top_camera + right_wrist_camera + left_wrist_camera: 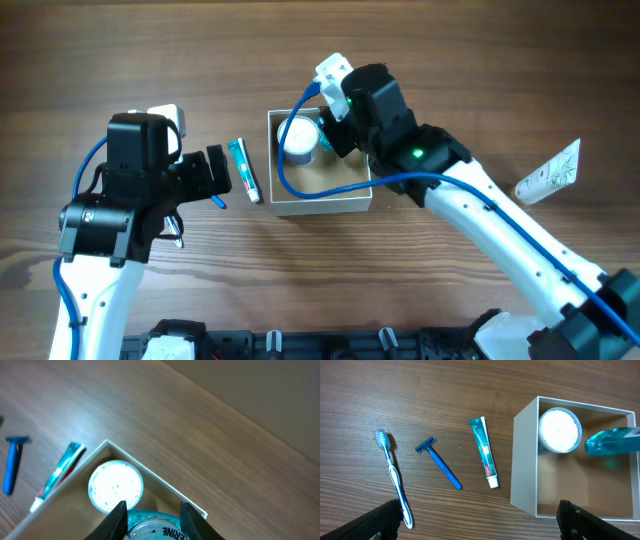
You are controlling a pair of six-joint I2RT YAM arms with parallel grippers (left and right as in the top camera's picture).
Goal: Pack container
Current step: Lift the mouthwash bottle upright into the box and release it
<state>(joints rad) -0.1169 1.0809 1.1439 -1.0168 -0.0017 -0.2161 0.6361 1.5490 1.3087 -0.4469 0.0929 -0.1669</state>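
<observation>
Clamped in right jaws, bottle [607, 442] hangs directly above container [525, 460], beside jar [560, 430]; left jaws gape wide, toothpaste [485, 457] nearest.

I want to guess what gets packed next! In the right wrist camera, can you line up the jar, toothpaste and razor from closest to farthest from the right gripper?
1. Jar, inside the container, just left of the right gripper, which grips a blue bottle.
2. Toothpaste, on the table outside the container's left wall.
3. Razor, at the far left edge.
</observation>
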